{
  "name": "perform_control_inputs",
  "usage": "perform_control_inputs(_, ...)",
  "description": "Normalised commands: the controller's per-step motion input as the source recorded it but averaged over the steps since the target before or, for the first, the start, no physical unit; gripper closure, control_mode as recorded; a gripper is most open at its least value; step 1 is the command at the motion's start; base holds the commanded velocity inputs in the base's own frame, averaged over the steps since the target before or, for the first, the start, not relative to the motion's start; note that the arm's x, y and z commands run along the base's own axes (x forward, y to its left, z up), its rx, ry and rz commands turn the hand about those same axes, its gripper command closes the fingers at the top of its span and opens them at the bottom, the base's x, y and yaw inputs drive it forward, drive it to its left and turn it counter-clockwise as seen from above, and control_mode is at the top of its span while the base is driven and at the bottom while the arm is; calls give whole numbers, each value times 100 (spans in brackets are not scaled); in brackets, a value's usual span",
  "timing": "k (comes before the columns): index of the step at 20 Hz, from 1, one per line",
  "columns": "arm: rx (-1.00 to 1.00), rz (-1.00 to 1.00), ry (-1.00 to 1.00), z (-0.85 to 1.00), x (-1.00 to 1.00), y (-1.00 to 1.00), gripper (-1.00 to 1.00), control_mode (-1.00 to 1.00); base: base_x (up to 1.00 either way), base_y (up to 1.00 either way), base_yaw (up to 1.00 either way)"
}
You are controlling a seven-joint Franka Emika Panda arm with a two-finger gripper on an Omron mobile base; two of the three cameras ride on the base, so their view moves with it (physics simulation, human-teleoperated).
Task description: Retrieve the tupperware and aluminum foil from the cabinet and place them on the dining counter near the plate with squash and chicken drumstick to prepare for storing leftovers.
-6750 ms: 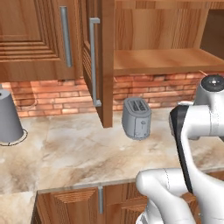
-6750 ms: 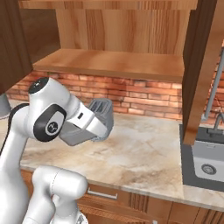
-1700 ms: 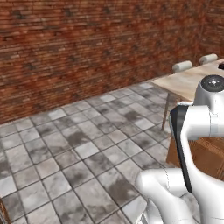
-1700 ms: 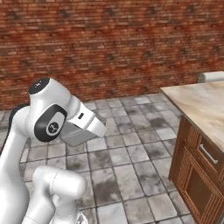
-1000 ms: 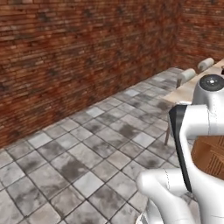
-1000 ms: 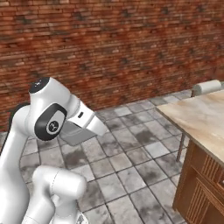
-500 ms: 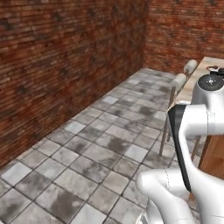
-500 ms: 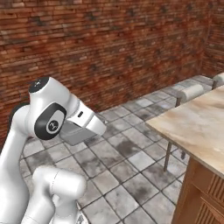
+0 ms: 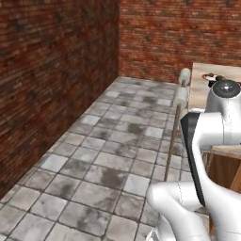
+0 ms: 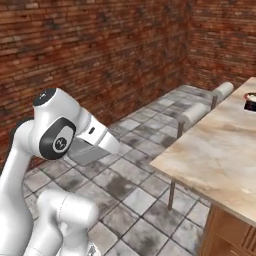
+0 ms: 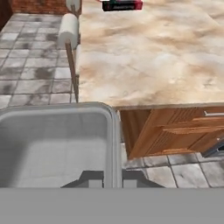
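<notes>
The tupperware (image 11: pixel 52 144) is a smooth grey tub with rounded corners and a thin raised rim, and its inside is bare. It sits right up against the hand camera; the gripper (image 11: pixel 113 178) is closed on the tub's right-hand wall, one dark tip on each side of the rim. In the right base view the same grey tub (image 10: pixel 86 151) hangs under the white hand, over the floor and well short of the counter.

Beyond the tub lies the dining counter (image 11: pixel 153 57), a broad slab of beige marbled stone with a straight edge, set on a brown wooden base with panelled fronts and a silver bar handle. At the counter's far end rests the aluminum foil (image 11: pixel 122 5), a long slim black box with a red end. In the right base view a round dish with a red rim, the plate (image 10: pixel 250 97), lies at that far end; what is on it is too small to make out there.

Along the counter's left side stand stools with pale padded roll seats (image 11: pixel 68 29) on thin legs, between the tub and the stone top. Under everything is the floor (image 9: pixel 108 155) of mottled grey stone tiles with dark joints, and behind it rough red brick walls (image 10: pixel 100 55) that meet at a corner.
</notes>
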Motion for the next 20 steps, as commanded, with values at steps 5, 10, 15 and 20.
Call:
perform_control_inputs(5,0,0,0,0,0,0,100,100,100,29,-41)
perform_control_inputs(10,0,0,0,0,0,0,100,100,100,58,-39)
perform_control_inputs(15,0,0,0,0,0,0,100,100,100,77,-36)
perform_control_inputs(20,0,0,0,0,0,0,100,100,100,48,-43)
